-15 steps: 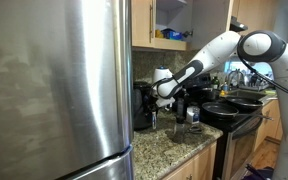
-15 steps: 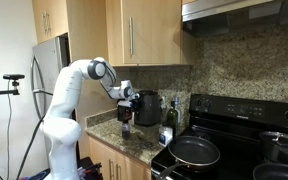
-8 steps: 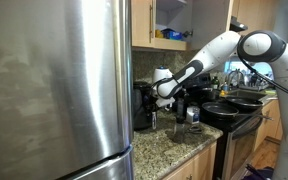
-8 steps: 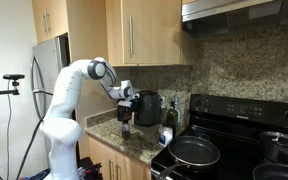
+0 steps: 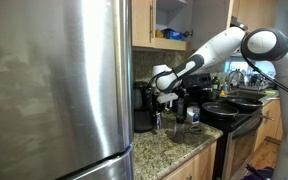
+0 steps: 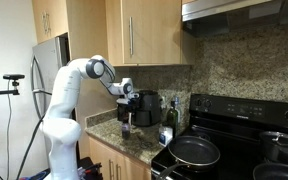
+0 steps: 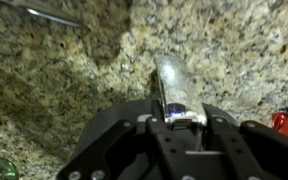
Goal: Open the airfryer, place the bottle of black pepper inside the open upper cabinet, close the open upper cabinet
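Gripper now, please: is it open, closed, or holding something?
Gripper: closed, holding the pepper bottle between its fingers.

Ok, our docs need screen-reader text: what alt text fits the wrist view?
The black claw grips a clear pepper bottle over a speckled granite countertop. A red object shows at the right edge.

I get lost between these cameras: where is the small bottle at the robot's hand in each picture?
In an exterior view: pepper bottle mid-frame, under the hand.
In an exterior view: pepper bottle left of centre, over the counter.
Wrist view: pepper bottle at centre, reaching up from the hand.
Shared landmark: the speckled granite countertop.
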